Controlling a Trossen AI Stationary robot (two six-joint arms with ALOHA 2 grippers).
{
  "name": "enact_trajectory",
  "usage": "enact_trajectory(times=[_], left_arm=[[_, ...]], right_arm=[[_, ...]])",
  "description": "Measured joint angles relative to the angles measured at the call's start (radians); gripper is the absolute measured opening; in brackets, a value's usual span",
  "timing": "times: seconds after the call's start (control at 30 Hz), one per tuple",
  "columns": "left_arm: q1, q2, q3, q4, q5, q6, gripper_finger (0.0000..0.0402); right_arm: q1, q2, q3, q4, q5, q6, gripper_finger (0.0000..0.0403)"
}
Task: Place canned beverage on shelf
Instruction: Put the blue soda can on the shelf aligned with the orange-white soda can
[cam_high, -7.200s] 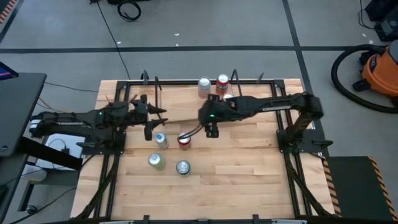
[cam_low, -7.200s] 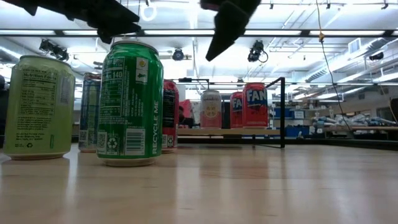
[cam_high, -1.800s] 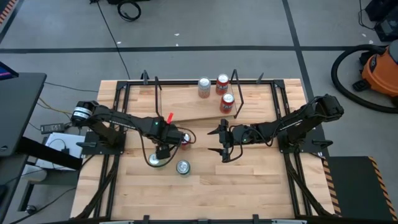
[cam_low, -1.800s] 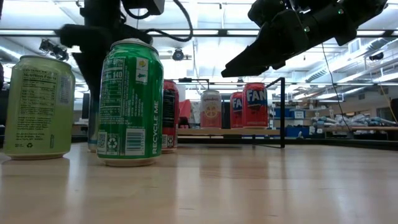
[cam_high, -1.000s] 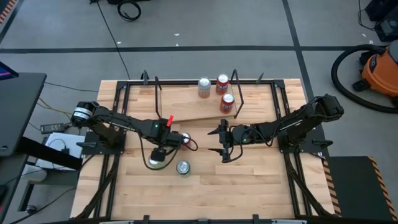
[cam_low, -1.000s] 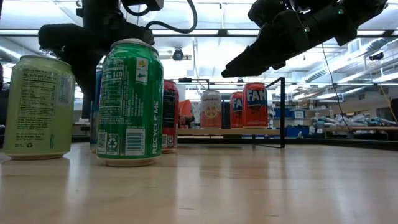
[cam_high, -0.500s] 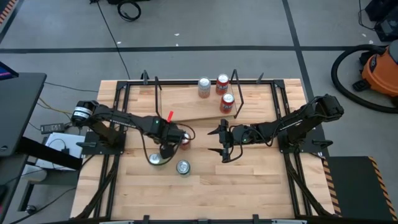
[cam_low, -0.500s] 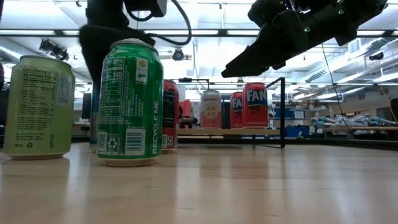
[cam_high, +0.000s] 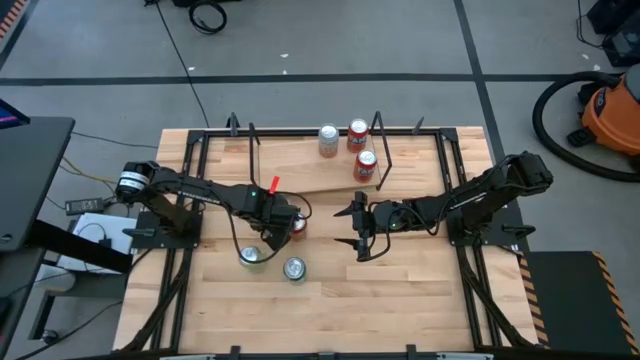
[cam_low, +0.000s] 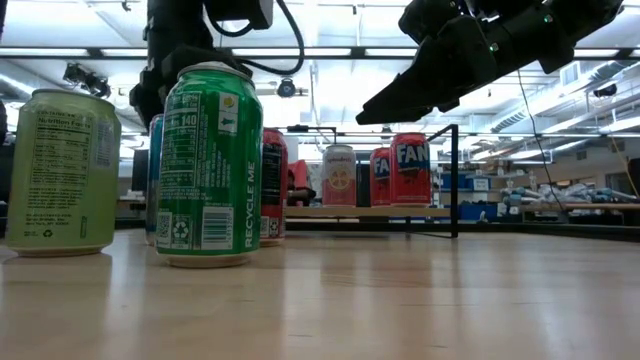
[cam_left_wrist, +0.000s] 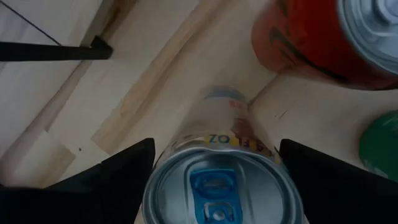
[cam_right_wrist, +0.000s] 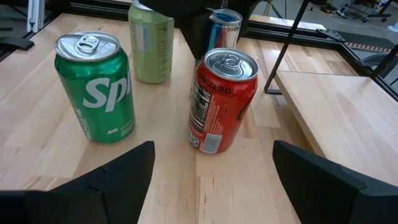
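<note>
My left gripper (cam_left_wrist: 216, 146) points straight down and is open over a blue-and-silver can (cam_left_wrist: 217, 186) that stands upright on the table. One finger is on each side of the can's top. In the high view the left gripper (cam_high: 272, 222) hides this can. A red can (cam_high: 297, 224) stands right beside it. My right gripper (cam_high: 358, 230) hangs open and holds nothing, to the right of the cans. The shelf (cam_high: 300, 168) lies at the far side and carries three upright cans (cam_high: 357, 131).
A pale green can (cam_high: 250, 257) and a green can (cam_high: 293, 268) stand nearer the front edge, close to my left gripper. Black rod uprights (cam_high: 381, 150) mark the shelf's ends. Bare tabletop (cam_high: 400, 290) lies at the front right.
My left gripper has rolled about its downward-pointing line above the blue can, with little change in its opening or height. In the low view it now looks narrower than before. The cans have not moved.
</note>
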Motion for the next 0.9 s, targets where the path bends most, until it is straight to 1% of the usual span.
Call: enact_trajectory(times=[0.13, 0.3, 0.37, 0.43, 0.57, 0.63, 0.73, 0.83, 0.9], left_arm=[[0.0, 0.0, 0.0, 0.0, 0.0, 0.041, 0.033], [0.0, 0.0, 0.0, -0.001, 0.0, 0.097, 0.0272], [0.0, 0.0, 0.001, -0.001, -0.002, 0.147, 0.0249], [0.0, 0.0, 0.002, 0.001, -0.003, 0.223, 0.0235], [0.015, 0.0, 0.004, 0.001, -0.006, 0.4, 0.0236], [0.037, 0.003, 0.02, -0.032, 0.005, 0.467, 0.0246], [0.071, 0.004, 0.086, -0.111, 0.003, 0.555, 0.026], [0.103, 0.003, 0.164, -0.147, -0.007, 0.664, 0.0262], [0.124, 0.003, 0.214, -0.152, -0.036, 0.754, 0.026]], right_arm=[[0.0, 0.0, 0.0, 0.0, 0.0, 0.0, 0.0336], [0.0, 0.0, 0.0, 0.0, 0.0, 0.0, 0.0336], [0.0, 0.0, 0.0, 0.0, 0.0, 0.0, 0.0336], [0.0, 0.0, 0.0, 0.0, 0.0, 0.0, 0.0336], [0.0, 0.0, 0.0, 0.006, 0.0, 0.0, 0.0336], [0.0, 0.0, 0.0, 0.013, 0.0, 0.0, 0.0336], [0.0, 0.0, 0.0, 0.016, 0.0, 0.0, 0.0336], [0.0, 0.0, 0.0, 0.016, 0.0, 0.0, 0.0336], [0.0, 0.0, 0.0, 0.016, -0.001, -0.002, 0.0336]])
